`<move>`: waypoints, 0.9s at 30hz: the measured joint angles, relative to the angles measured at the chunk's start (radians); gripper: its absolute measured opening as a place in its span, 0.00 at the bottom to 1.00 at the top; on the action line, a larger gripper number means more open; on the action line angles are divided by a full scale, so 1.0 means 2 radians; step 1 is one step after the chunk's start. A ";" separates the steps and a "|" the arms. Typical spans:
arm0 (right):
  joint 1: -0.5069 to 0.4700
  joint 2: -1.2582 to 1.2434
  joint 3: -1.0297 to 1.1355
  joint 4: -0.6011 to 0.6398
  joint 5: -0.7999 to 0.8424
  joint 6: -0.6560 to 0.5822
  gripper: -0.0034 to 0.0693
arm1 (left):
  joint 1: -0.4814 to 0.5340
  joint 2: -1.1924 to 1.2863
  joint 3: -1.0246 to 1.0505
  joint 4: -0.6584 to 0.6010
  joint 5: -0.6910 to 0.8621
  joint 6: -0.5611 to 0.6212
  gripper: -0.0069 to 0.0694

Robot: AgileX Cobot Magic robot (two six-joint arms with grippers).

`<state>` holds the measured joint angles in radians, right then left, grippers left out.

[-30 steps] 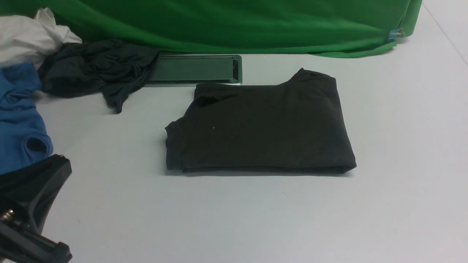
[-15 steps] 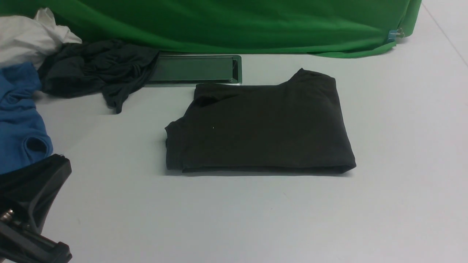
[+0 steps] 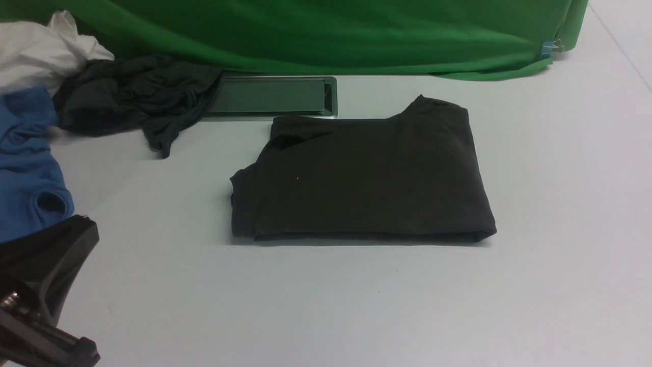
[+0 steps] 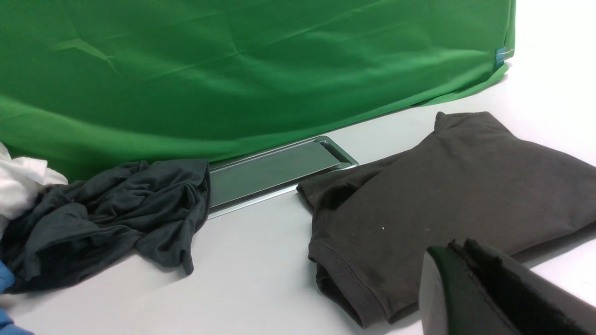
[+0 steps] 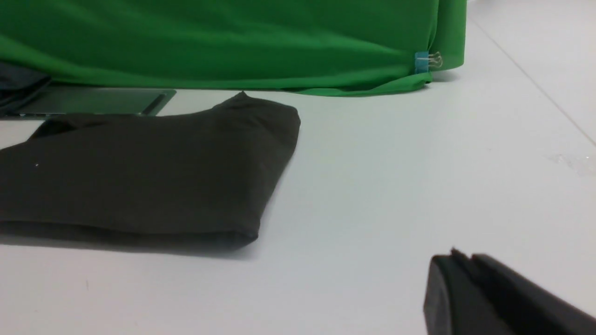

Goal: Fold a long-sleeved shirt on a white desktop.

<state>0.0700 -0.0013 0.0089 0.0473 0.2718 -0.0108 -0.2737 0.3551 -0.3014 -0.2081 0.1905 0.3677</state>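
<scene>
The long-sleeved shirt point(image 3: 364, 176) lies folded into a flat dark rectangle in the middle of the white desktop point(image 3: 326, 306); its print is hidden. It also shows in the left wrist view point(image 4: 447, 195) and in the right wrist view point(image 5: 139, 172). My left gripper point(image 3: 86, 224) hangs at the near left, shut and holding nothing, well short of the shirt point(image 4: 458, 244). Only its own camera shows my right gripper point(image 5: 458, 256), which is shut, empty, and off to the right of the shirt above bare table.
A crumpled dark grey garment point(image 3: 132, 99), a blue garment point(image 3: 28, 163) and white cloth point(image 3: 41, 51) are piled at the far left. A grey cable hatch point(image 3: 270, 97) sits behind the shirt. Green cloth point(image 3: 326, 30) hangs across the back.
</scene>
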 joint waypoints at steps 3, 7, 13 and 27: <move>0.000 0.000 0.000 0.000 0.000 0.000 0.10 | 0.000 0.000 0.000 0.000 0.000 0.000 0.11; 0.000 0.000 0.000 0.000 0.001 0.001 0.13 | 0.000 0.000 0.000 0.000 0.000 0.000 0.11; 0.000 0.000 0.000 0.000 0.001 0.001 0.16 | 0.000 0.000 0.000 0.000 0.000 0.000 0.11; 0.000 0.000 0.000 0.000 0.001 0.001 0.19 | 0.000 0.000 0.000 0.000 0.000 0.000 0.11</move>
<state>0.0700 -0.0013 0.0089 0.0481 0.2730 -0.0097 -0.2737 0.3551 -0.3014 -0.2081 0.1896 0.3677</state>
